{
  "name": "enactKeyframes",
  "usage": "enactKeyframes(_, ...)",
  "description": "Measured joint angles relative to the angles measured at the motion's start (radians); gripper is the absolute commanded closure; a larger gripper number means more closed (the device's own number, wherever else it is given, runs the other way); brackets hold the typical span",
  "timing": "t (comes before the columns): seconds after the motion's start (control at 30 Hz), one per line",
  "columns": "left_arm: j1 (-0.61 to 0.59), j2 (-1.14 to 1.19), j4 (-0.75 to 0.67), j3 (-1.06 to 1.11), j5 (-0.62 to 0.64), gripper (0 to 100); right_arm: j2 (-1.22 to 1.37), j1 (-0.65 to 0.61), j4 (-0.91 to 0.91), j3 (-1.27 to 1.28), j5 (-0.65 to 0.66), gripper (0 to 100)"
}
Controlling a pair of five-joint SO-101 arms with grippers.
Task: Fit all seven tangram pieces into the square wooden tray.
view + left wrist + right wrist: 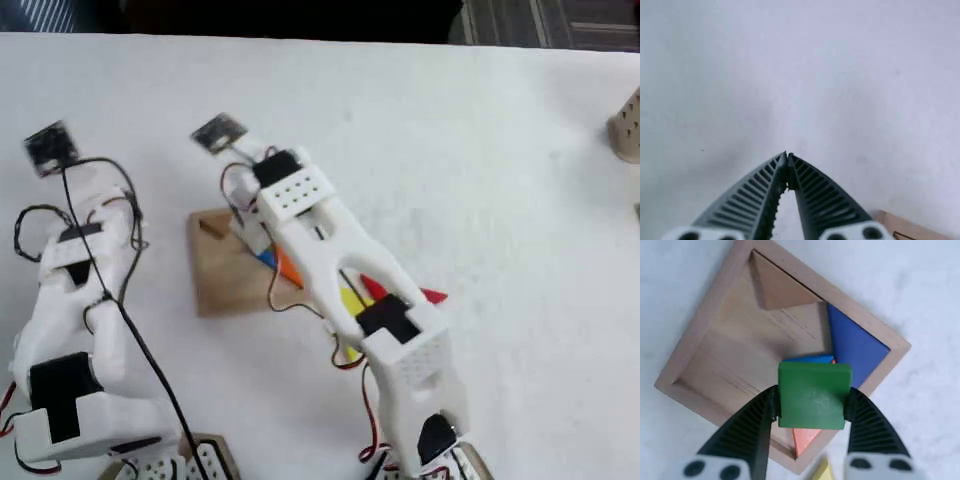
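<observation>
My right gripper (812,400) is shut on a green square (813,389) and holds it over the square wooden tray (705,335). A plain wood triangle (780,287) lies in one corner of the tray. A large blue triangle (856,342) sits along one wall, with a smaller blue piece (807,359) beside it. An orange piece (805,437) lies under the green square, at the tray wall. A yellow piece (824,471) rests outside the tray. In the high view the right arm covers much of the tray (222,275); yellow (350,298) and red (433,296) pieces lie beside it. My left gripper (786,157) is shut over bare table.
A tray corner (905,227) shows in the left wrist view. Two dark camera boards on cables are carried on the arms above the white table. A perforated cardboard object (626,125) stands at the far right edge. The left arm (70,330) is folded at the near left.
</observation>
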Motion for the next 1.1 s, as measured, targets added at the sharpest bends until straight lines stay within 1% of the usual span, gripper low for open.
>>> enactKeyframes(0.2,-0.005,0.000,0.000,0.000,0.021,98,0.044,-0.026,-0.006,0.000,0.101,91.7)
enactKeyframes(0.43,-0.005,0.000,0.000,0.000,0.021,98,0.051,-0.025,-0.006,0.000,0.115,91.0)
enactKeyframes(0.6,-0.005,0.000,0.000,0.000,0.021,98,0.051,-0.025,0.029,0.000,0.118,77.8)
enactKeyframes(0.67,-0.005,0.000,0.000,0.000,0.021,98,0.051,-0.025,0.037,0.000,0.118,74.5)
enactKeyframes(0.97,-0.005,0.000,0.000,0.000,0.021,98,0.051,-0.025,0.044,-0.003,0.118,74.4)
enactKeyframes(1.03,-0.005,0.000,0.000,0.000,0.021,98,0.051,-0.025,0.080,-0.012,0.118,74.7)
enactKeyframes(1.1,-0.005,0.000,0.000,0.000,0.021,98,0.041,-0.023,0.126,-0.031,0.118,78.5)
